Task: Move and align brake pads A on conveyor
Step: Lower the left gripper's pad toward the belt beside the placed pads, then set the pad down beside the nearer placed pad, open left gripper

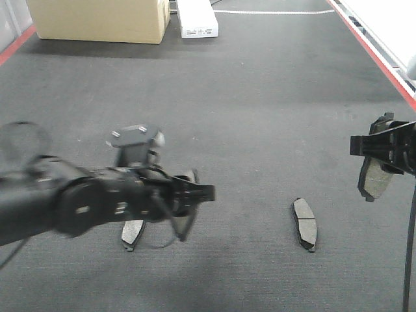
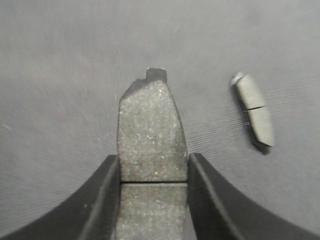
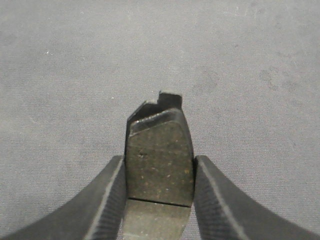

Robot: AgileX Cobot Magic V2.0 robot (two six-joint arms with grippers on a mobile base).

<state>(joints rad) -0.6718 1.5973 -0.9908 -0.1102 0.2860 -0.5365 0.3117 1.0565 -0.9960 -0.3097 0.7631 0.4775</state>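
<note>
The conveyor (image 1: 247, 104) fills the front view: a dark, rough belt with red edge strips, a cardboard box (image 1: 97, 19) and a white box (image 1: 197, 19) standing at its far end.

Four brake pads A can be counted. Two lie on the belt: one near the middle-right (image 1: 304, 223), its long axis running roughly away from the robot, and one (image 1: 132, 234) partly hidden under the left arm, its axis not clear.

The other two are in the air. The left tool (image 1: 192, 195) is clamped on a pad (image 2: 150, 130), jaws pressing its two long edges, with its long axis pointing straight out from the jaws. The right tool (image 1: 383, 156) likewise grips a pad (image 3: 159, 155) by its long sides, hanging above the belt's right edge.

From the left wrist, the lying pad (image 2: 254, 112) sits to the right of and beyond the held one, well apart and nearly parallel. I judge that pad the reference to line up against; the right tool seems somewhat nearer it.
</note>
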